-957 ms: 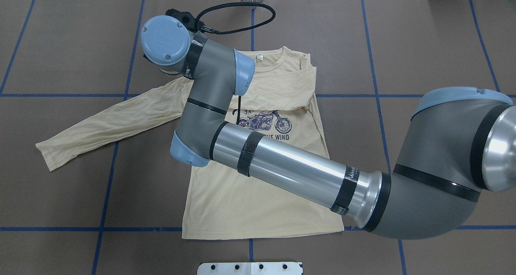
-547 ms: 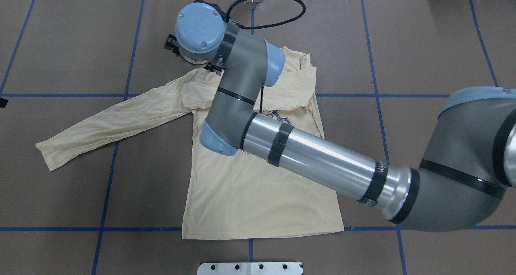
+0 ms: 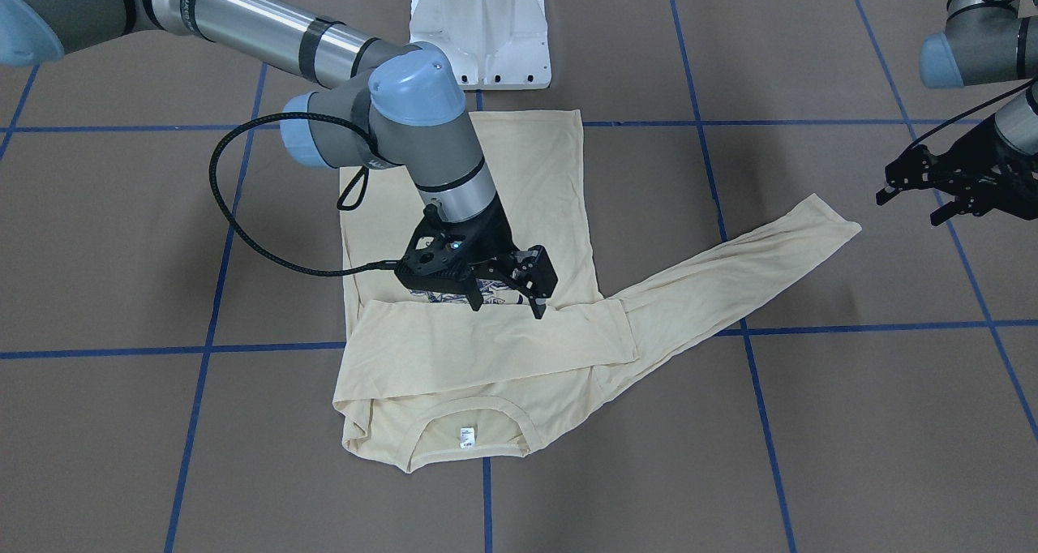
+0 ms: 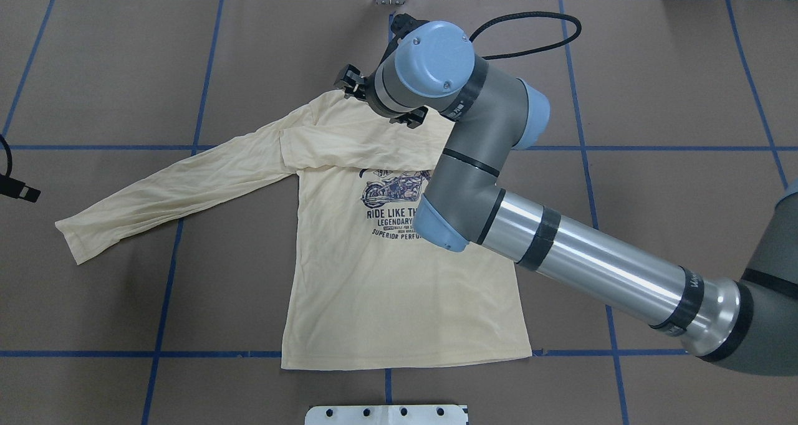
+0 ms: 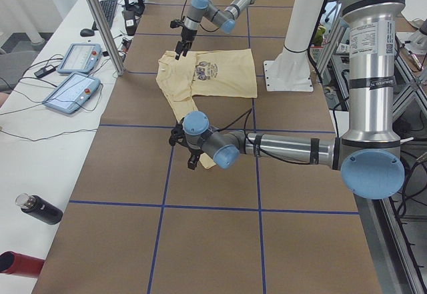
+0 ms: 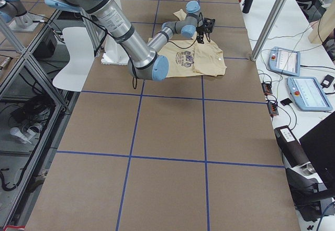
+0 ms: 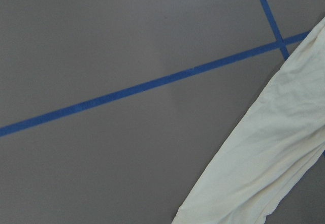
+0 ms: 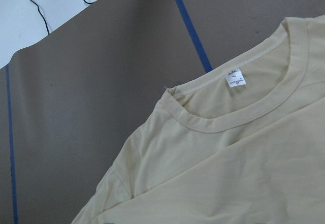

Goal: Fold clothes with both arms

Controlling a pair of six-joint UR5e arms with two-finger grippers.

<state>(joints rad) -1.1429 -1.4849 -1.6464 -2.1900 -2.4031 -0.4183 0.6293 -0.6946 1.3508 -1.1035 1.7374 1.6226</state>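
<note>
On the brown table (image 4: 654,70) the T-shirt (image 4: 386,288) lies flat, print up. The right arm (image 4: 592,269) reaches over it, and the right gripper (image 3: 508,306) hangs spread and empty above the folded sleeve (image 4: 374,154) that crosses the chest. The free sleeve (image 4: 168,191) runs out toward the robot's left. Its cuff lies near the left gripper (image 3: 908,210), also spread and empty, which looks the better placed to take it.

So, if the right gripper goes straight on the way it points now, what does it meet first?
Most likely the shirt: the right gripper points down at the sleeve folded across the chest. Its height above the cloth is unclear.
</note>
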